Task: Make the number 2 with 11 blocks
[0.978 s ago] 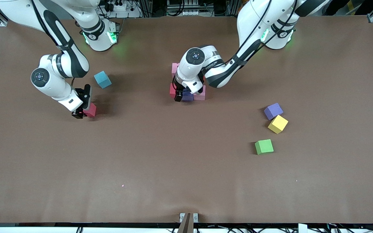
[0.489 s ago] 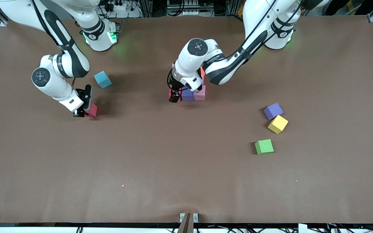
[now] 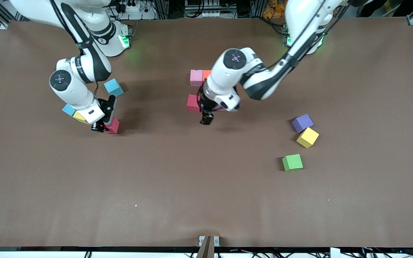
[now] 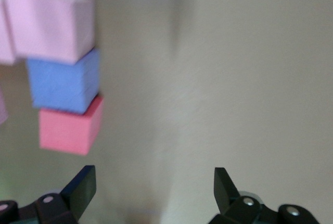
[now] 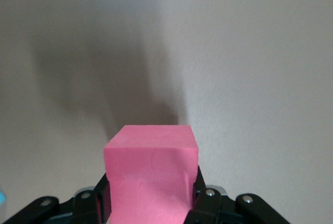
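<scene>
Red block [image 5: 151, 174] clamped between right gripper [image 3: 103, 126] fingers.
Left gripper [image 3: 206, 119] spread wide, empty, above table [image 3: 206, 186] beside block cluster [image 4: 65, 83].

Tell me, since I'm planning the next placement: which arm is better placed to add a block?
Right: its hand is shut on a red block. The left hand is open, empty.

The red block [image 5: 151, 174] looks like matte foam, its faces faintly grainy; the green block [image 3: 292, 162], yellow block [image 3: 307, 137] and purple block [image 3: 302, 123] share that dull, soft finish; the table [image 3: 206, 193] wears a brown matte covering, smooth but slightly rippled; the arm shells are glossy white plastic; the right gripper [image 5: 151, 203] is black, semi-matte plastic.
</scene>
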Controlling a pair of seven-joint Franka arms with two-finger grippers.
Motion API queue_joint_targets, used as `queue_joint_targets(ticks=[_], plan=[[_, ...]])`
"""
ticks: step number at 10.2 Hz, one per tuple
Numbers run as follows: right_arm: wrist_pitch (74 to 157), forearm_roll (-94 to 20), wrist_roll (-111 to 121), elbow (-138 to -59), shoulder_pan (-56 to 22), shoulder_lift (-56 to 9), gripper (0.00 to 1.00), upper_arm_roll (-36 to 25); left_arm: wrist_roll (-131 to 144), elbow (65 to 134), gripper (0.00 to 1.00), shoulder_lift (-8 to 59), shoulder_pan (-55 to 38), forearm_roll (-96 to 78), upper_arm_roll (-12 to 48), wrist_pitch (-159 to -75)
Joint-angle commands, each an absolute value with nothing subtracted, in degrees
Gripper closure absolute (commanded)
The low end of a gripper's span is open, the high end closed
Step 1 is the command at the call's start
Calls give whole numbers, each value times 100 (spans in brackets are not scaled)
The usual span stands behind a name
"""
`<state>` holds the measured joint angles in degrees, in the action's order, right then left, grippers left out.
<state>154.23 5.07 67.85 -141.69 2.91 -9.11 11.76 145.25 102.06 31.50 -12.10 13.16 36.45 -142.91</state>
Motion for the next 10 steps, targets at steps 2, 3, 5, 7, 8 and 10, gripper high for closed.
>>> queue_joint_targets(ticks=[2, 3, 5, 7, 8, 10], plan=[[15172, 422, 4526, -14028, -481, -774, 62, 1186, 12680, 9802, 0, 3093, -268, 1205, 3761, -12871], [15039, 422, 3891, -13975, -692, -730, 62, 1239, 11743, 9652, 0, 3120, -55, 1021, 3744, -12406], [15021, 413, 2617, -13940, -782, -729, 63, 1528, 10308, 9457, 0, 3173, 472, 870, 3709, -11911], [15021, 413, 1020, -13869, -1035, -747, 64, 1722, 8787, 9204, 0, 3216, 1130, 844, 3709, -11350], [15012, 413, -7, -13817, -1255, -764, 65, 1784, 8136, 9054, 0, 3295, 1464, 818, 3709, -11155], [15012, 404, -1777, -13563, -1703, -1000, 65, 1793, 7036, 9035, 0, 3340, 1748, 861, 3683, -11101]])
